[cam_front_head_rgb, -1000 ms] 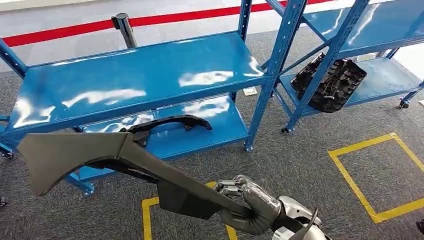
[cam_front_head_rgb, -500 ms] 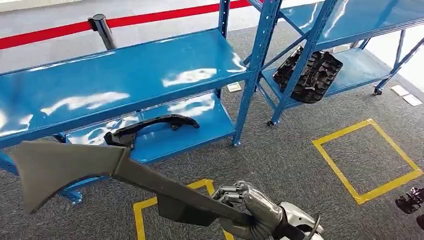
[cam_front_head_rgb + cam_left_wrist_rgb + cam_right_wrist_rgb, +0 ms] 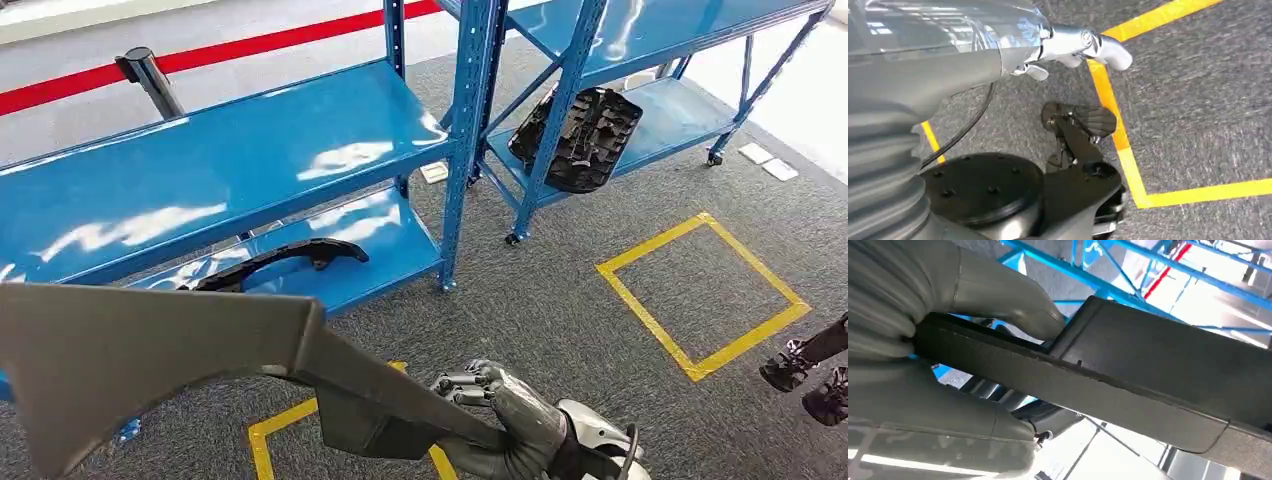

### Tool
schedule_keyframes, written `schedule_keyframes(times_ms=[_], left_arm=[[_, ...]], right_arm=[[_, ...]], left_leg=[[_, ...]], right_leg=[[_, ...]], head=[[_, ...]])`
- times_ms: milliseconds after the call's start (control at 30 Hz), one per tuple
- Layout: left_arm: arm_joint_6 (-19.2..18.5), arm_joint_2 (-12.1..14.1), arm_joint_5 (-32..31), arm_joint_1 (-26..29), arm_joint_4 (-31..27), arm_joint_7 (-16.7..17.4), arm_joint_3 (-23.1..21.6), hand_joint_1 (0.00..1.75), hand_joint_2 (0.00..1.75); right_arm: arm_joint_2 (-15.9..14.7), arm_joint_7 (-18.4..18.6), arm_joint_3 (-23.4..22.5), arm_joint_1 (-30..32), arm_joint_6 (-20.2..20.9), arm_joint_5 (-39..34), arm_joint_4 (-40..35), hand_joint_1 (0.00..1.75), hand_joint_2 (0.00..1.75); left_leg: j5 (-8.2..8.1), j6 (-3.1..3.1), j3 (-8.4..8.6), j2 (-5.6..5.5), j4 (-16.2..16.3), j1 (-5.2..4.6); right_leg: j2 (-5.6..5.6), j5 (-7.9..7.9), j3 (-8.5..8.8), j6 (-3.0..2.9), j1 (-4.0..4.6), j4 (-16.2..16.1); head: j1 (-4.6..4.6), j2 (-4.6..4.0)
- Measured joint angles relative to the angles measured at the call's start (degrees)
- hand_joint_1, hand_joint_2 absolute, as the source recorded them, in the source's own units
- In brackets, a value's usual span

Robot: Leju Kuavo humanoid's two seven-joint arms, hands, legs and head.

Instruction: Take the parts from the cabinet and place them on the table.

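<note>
Grey trim part gripped tightly by right hand.

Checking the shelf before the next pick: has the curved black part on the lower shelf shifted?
No. The curved black part lies at the same spot on the lower shelf, equally far from the blue post; the camera turned, not the part.

Right hand low and forward, fingers wrapped around a held part (thumb on the near side)
</note>
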Motion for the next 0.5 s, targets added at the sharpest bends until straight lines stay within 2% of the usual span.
schedule_keyframes(times_ms=[100,133,167,200,267,300,333,367,400,433,467,500], left_arm=[[-0.04,0.13,0.07,0.05,-0.04,-0.31,0.04,0.00,1.75],[-0.04,0.15,0.09,0.00,-0.04,-0.39,0.04,0.00,1.75],[-0.04,0.31,0.09,-0.15,-0.20,-0.46,0.04,0.00,1.75],[-0.04,0.35,0.09,-0.16,-0.24,-0.46,0.04,0.00,1.75],[0.09,0.37,0.07,0.02,-0.26,-0.26,0.07,0.00,1.75],[0.22,0.39,0.02,0.02,-0.26,-0.05,0.09,0.00,1.75],[0.42,0.46,0.02,0.01,-0.28,0.15,0.11,0.00,1.75],[0.55,0.46,0.00,-0.01,-0.28,0.24,0.11,0.00,1.75],[0.57,0.46,0.00,-0.06,-0.28,0.26,0.11,0.00,1.75],[0.57,0.46,0.00,-0.08,-0.28,0.28,0.11,0.00,1.75],[0.57,0.46,0.00,-0.09,-0.28,0.31,0.11,0.00,1.75],[0.59,0.57,0.00,-0.12,-0.33,0.31,0.13,0.00,1.75]], right_arm=[[0.28,-0.59,0.04,0.13,0.39,-0.24,0.20,1.75,1.75],[0.31,-0.77,0.04,0.16,0.39,-0.31,0.22,1.75,1.75],[0.37,-0.90,0.04,0.18,0.39,-0.39,0.26,1.75,1.75],[0.46,-1.00,0.07,0.00,0.39,-0.42,0.28,1.75,1.75],[0.66,-1.09,0.09,0.13,0.37,-0.37,0.44,1.75,1.75],[0.68,-1.22,0.11,0.32,0.37,-0.31,0.53,1.75,1.75],[0.68,-1.27,0.15,0.43,0.37,-0.20,0.61,1.75,1.75],[0.68,-1.31,0.22,0.46,0.37,-0.11,0.68,1.75,1.75],[0.68,-1.38,0.24,0.44,0.39,-0.09,0.68,1.75,1.75],[0.68,-1.40,0.26,0.37,0.39,-0.09,0.68,1.75,1.75],[0.68,-1.47,0.28,0.20,0.42,-0.09,0.68,1.75,1.75],[0.76,-1.46,0.37,-0.18,0.57,-0.11,0.81,1.75,1.75]], left_leg=[[-0.07,0.72,-0.29,1.04,0.28,-0.58],[0.18,1.16,-0.26,1.66,-0.23,-0.15],[0.33,1.45,-0.10,2.16,-0.38,-0.06],[0.31,1.74,-0.11,2.75,-0.38,-0.02],[0.22,1.87,-0.14,4.16,-0.36,-0.03],[0.17,1.91,-0.16,4.79,-0.34,-0.01],[0.14,1.89,-0.12,5.37,-0.35,0.01],[0.04,1.86,-0.04,5.90,-0.34,0.06],[-0.05,1.73,0.09,6.37,-0.34,0.15],[-0.21,1.48,0.32,6.78,-0.34,0.28],[-0.39,1.17,0.55,7.17,-0.35,0.21],[-0.57,0.86,0.48,7.45,-0.28,-0.22]], right_leg=[[1.14,0.57,-0.46,0.90,-0.72,-0.48],[1.12,0.39,-0.62,1.12,-0.59,-0.32],[-0.90,-0.29,-0.89,1.38,-0.43,0.44],[-1.84,-2.07,-2.20,1.56,-0.47,3.11],[-2.35,-6.22,-6.79,1.74,-0.73,12.43],[-2.41,-7.13,-8.63,1.84,-0.82,15.97],[-2.46,-6.78,-9.34,1.93,-0.93,17.07],[-2.59,-5.10,-8.58,2.04,-1.02,15.32],[-2.91,-2.52,-6.54,2.07,-1.08,10.98],[-3.62,0.24,-3.66,2.04,-1.09,5.26],[-5.41,1.77,-1.13,2.02,-1.08,0.20],[-6.09,0.85,-0.78,2.06,-0.35,-0.55]], head=[[0.00,0.00],[0.00,0.00],[0.11,0.00],[0.15,0.00],[0.13,0.00],[0.13,0.00],[0.13,0.00],[0.13,0.00],[0.13,0.00],[0.13,0.00],[0.15,0.00],[0.15,0.00]])
